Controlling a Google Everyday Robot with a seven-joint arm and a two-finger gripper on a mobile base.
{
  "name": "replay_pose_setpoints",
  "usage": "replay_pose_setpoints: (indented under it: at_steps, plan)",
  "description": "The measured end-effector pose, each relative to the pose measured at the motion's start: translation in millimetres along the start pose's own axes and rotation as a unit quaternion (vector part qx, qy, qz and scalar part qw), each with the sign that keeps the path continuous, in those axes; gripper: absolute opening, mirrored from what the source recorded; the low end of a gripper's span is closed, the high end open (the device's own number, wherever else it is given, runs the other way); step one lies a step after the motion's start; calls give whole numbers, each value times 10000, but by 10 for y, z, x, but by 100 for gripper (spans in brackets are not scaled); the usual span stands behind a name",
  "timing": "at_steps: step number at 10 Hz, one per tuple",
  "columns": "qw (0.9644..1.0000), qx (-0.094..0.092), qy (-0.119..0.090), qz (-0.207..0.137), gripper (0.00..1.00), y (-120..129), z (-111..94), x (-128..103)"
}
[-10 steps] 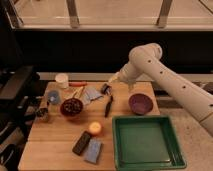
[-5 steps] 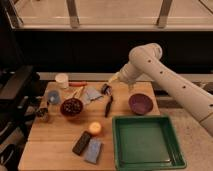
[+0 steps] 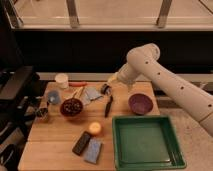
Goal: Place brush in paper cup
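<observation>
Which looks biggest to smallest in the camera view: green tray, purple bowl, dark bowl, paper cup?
Largest: green tray.
Next: purple bowl and dark bowl, which look alike, so I won't rank them.
Smallest: paper cup.
The end effector is by the brush head.

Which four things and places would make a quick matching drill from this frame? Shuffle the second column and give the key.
Things:
1. paper cup
2. brush
3. purple bowl
4. green tray

Places:
A. near right part of the table
B. far left corner
C. mid-table, head end right by the claw
D. right side, just beyond the tray

Pairs: 1-B, 2-C, 3-D, 4-A.
</observation>
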Motion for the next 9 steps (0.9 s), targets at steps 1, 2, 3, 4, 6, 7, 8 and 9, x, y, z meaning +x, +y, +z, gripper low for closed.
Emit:
replay_pose_setpoints:
  at_steps: [1,2,3,4,6,7,8,9]
  plan:
    - [9997,-8,78,-220,74,-148,114,-2]
    - [9993,-27,67,-358,74,-219,232,-10]
    - [9987,-63,16,-504,74,-243,417,-8]
    - [9981,-106,-14,-599,74,-229,571,11]
    - [9974,-156,-111,-694,74,-228,950,81]
    - [9976,-172,-168,-648,74,-163,1144,146]
    - [9977,-163,-202,-628,74,-152,1216,163]
    - [9977,-160,-205,-626,74,-154,1215,163]
